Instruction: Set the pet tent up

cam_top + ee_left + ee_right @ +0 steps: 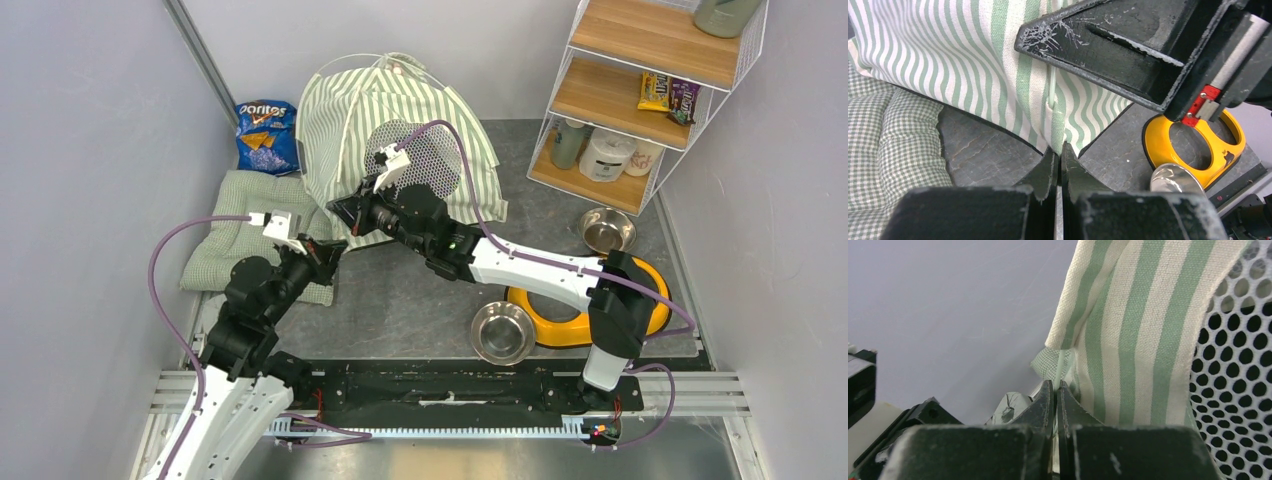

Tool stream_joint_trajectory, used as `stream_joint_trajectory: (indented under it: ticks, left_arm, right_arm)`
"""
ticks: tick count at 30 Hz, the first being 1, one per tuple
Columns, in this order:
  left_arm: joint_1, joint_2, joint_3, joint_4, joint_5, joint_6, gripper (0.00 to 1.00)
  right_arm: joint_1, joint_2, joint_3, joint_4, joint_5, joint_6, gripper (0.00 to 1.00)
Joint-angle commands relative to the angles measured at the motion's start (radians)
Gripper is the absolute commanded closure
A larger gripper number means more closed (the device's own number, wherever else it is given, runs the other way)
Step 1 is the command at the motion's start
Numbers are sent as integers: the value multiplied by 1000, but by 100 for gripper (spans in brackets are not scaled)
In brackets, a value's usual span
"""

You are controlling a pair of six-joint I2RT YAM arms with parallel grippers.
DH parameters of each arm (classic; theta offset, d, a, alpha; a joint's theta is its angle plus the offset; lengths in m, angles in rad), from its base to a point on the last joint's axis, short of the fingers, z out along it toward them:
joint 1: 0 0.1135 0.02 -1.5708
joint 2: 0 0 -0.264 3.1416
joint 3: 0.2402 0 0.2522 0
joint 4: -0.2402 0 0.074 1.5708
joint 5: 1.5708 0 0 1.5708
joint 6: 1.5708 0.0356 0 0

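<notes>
Fingers of the left gripper (1059, 152) are pressed flat together, their tips meeting the lowest point of the pet tent (345, 120) hem; whether any cloth is caught between them I cannot tell. The right gripper (1055, 387) is likewise squeezed closed, and from a fold of the striped fabric a thin pale pole (1061, 365) runs down into its tips, so it has the pole pinched. Both grippers meet at the tent's near left corner, the right one just above the left. The tent stands domed at the back middle of the table (400, 300), close to the rear wall, its round mesh panel (432, 158) facing the arms and its left edge lying over the checked cushion (225, 240). Just left of the tent a blue bag (267, 135) reads "Doritos". On the wire shelf (620, 95) at the back right lie two wrapped bars (670, 95), one yellow and one dark, their lettering too small to read. A yellow bowl holder (560, 328) sits near the right arm, with one steel bowl (502, 332) touching its left side and another (606, 229) beyond it.
</notes>
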Motion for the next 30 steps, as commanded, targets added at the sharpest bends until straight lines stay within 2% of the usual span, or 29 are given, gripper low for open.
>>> stream_joint_trajectory:
  ticks: [1,5,11,14,24,30]
  left_arm:
    - [-2,-45,21,72,36,43,98]
    - [-1,-44,23,80,32,39,98]
    - [-1,-18,43,98,32,35,98]
    - [-2,-2,55,101,24,36,98]
    - [-2,3,86,90,12,33,98]
    - [-2,9,105,59,-20,27,98]
  right_arm:
    - [-18,12,39,-63,194,-62,100]
    - [-15,14,40,-58,144,-74,100]
    - [-12,24,26,17,-100,-96,100]
    - [-12,22,13,48,-172,-93,100]
    - [-11,44,6,-2,-140,-100,100]
    - [-10,57,0,-9,-174,-124,100]
